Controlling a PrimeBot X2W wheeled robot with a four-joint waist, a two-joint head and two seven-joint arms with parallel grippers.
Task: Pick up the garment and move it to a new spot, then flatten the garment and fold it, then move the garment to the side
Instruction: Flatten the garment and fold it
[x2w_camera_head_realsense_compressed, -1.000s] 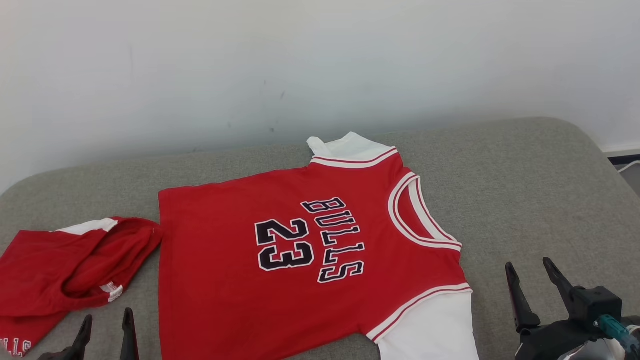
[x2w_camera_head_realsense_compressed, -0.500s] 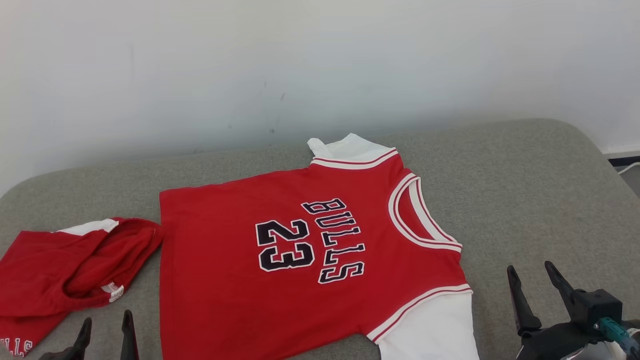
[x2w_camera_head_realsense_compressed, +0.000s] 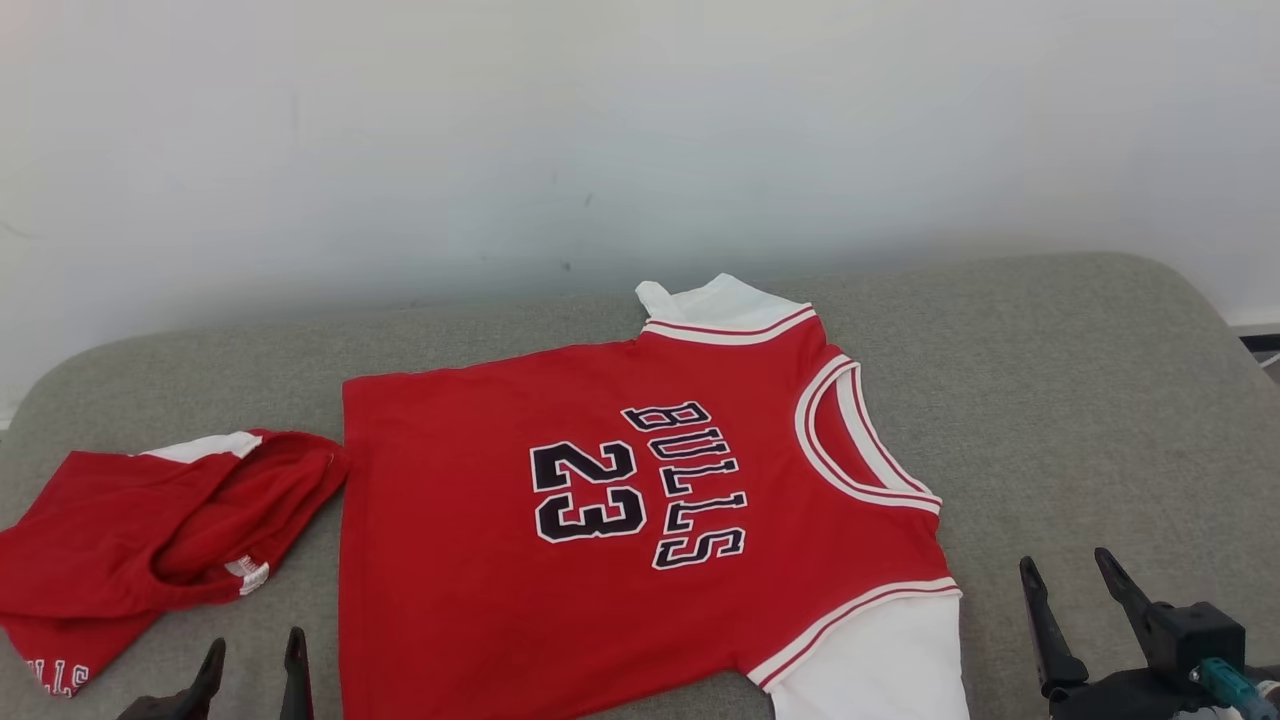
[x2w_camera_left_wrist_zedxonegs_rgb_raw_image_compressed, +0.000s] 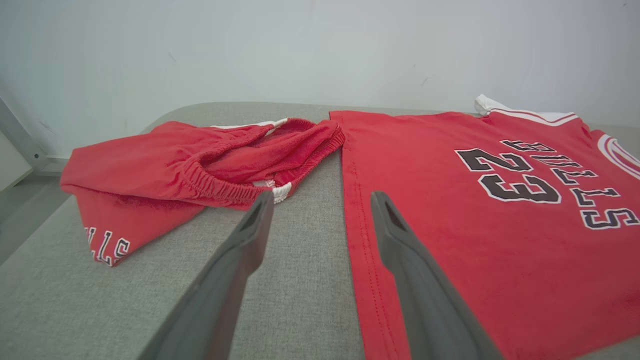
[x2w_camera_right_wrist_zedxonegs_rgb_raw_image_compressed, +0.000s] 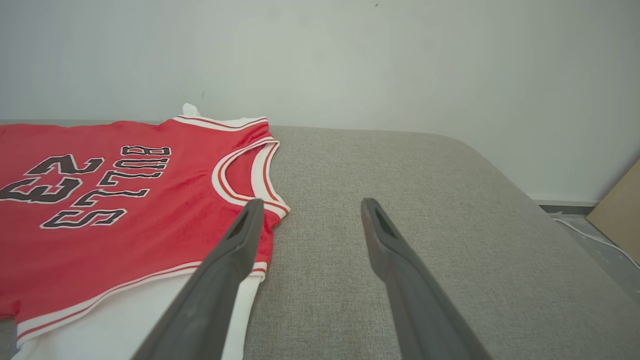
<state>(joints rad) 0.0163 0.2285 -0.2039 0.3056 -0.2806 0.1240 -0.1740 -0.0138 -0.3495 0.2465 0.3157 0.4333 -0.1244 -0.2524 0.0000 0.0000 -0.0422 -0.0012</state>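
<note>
Head view crops the red jersey (x2w_camera_head_realsense_compressed: 600, 520), spread flat on the grey table (x2w_camera_head_realsense_compressed: 1080, 400) beside crumpled red shorts (x2w_camera_head_realsense_compressed: 110, 540), at its near hem and white sleeve, and the left hand (x2w_camera_head_realsense_compressed: 255, 642) to fingertips; the wrist views confirm it and the right hand (x2w_camera_head_realsense_compressed: 1063, 560) spread wide, empty.

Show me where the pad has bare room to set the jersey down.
The widest bare patch of the pad lies right of the jersey. A strip runs behind it along the wall. The left is crowded: shorts lie beside the jersey.
</note>
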